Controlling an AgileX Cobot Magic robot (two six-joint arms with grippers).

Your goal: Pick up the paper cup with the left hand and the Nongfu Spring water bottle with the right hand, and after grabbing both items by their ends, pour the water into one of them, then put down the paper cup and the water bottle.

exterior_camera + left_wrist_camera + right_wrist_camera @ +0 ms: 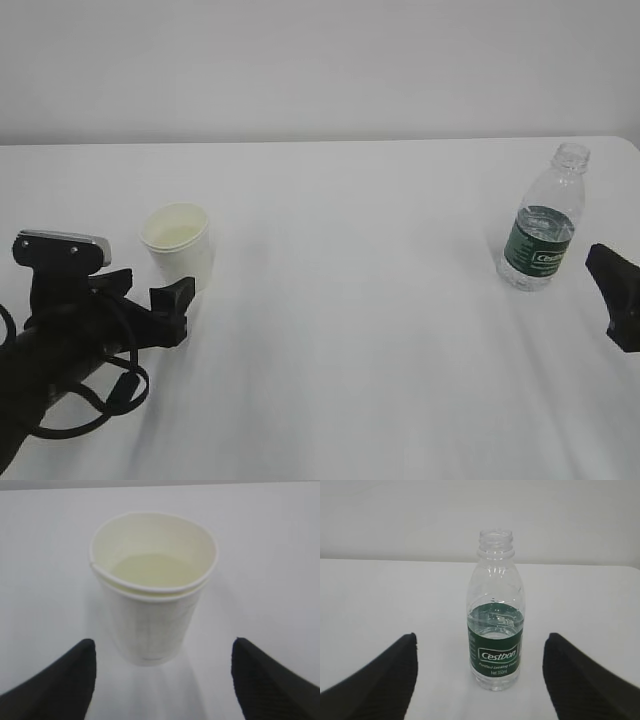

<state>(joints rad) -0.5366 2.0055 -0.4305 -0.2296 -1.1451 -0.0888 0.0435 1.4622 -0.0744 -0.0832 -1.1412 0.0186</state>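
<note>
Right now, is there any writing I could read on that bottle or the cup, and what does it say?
"Cestbon": white lettering in a white outline on the dark green label of the water bottle.
"Net 350ml": small white print at the bottom of the same label.
A line of small print between those two is too blurred to read with certainty.
The paper cup: no print that can be read.

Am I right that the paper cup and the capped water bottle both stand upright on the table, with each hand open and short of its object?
Nearly: the water bottle has no cap. The right wrist view shows its threaded neck open. The rest holds.
</note>
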